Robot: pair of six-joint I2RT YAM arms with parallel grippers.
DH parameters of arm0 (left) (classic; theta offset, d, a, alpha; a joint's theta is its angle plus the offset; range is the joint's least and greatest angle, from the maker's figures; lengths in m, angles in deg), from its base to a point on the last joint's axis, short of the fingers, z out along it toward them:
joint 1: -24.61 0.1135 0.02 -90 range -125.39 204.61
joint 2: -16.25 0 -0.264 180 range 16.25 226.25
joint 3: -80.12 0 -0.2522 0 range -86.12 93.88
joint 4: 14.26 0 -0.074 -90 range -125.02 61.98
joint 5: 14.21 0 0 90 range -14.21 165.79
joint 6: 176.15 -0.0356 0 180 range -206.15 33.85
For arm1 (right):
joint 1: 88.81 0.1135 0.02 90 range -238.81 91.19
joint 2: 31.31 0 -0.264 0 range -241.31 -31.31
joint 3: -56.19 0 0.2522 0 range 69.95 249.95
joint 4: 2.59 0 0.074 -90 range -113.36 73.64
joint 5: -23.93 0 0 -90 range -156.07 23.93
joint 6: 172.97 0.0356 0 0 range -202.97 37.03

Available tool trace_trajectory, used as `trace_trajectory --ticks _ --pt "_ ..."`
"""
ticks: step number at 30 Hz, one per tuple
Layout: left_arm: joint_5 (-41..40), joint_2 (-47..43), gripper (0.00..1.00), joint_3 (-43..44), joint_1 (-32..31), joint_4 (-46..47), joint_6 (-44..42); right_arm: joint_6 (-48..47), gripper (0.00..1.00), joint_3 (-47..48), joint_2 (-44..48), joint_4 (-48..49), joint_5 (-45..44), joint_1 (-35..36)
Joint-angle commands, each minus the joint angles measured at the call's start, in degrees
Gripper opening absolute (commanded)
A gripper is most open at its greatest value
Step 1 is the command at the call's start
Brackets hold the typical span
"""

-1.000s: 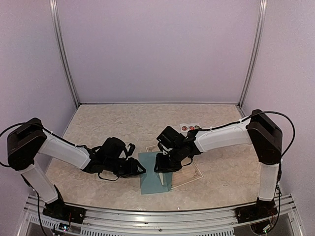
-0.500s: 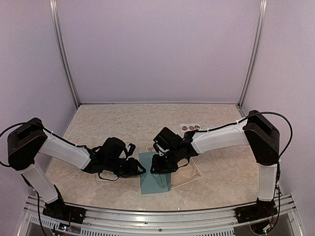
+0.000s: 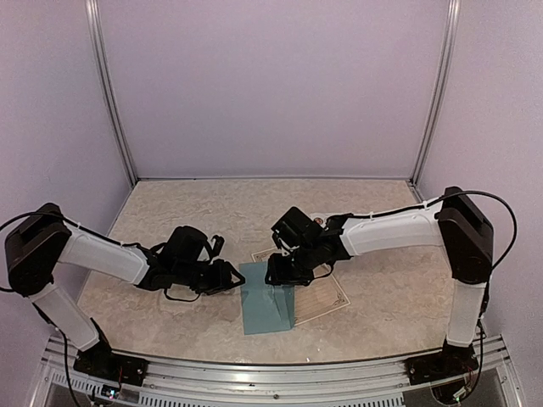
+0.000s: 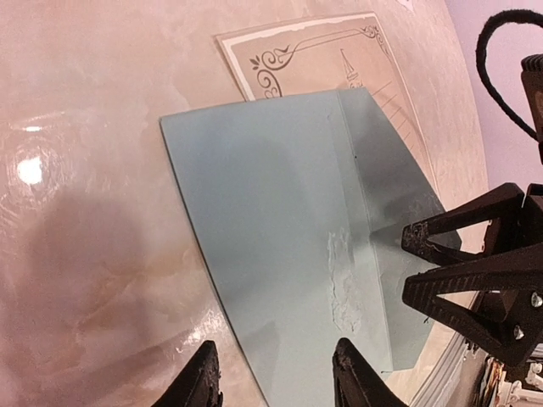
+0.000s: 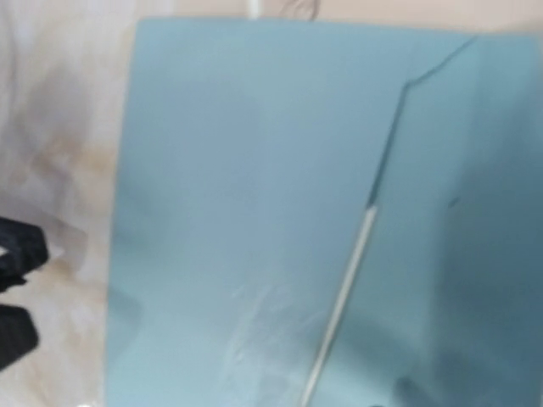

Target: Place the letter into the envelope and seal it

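The teal envelope (image 3: 265,310) lies flat at the table's near middle, its flap folded down along the right side (image 4: 386,195). It covers the near-left part of the cream letter (image 3: 321,294), whose ornate border shows beyond it (image 4: 293,52). My left gripper (image 3: 235,278) is open and empty, its fingertips (image 4: 349,371) low over the envelope's left edge (image 4: 276,377). My right gripper (image 3: 280,273) hovers over the flap. In the left wrist view its fingers (image 4: 462,292) show a narrow gap with nothing between them. The right wrist view shows mostly the envelope (image 5: 254,212) up close.
A white strip of round stickers (image 3: 329,220) lies behind the right arm, partly hidden by it. The metal rail (image 3: 271,373) runs along the table's near edge. Purple walls close in the back and sides.
The envelope flap, which stood raised showing a white edge a second ago, now lies flat. My right gripper rose and shifted slightly back. My left gripper drew back to the left.
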Motion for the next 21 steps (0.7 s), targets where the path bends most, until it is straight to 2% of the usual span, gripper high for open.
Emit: trace_trajectory --ticks 1,21 --pt "1.15 2.02 0.43 2.21 0.96 1.27 -1.35 -2.20 0.45 2.85 -2.20 -0.87 -0.39 -1.22" --pt "3.88 8.83 0.42 3.45 0.19 4.90 -0.51 -4.34 0.44 5.73 -9.40 2.35 6.30 -2.37"
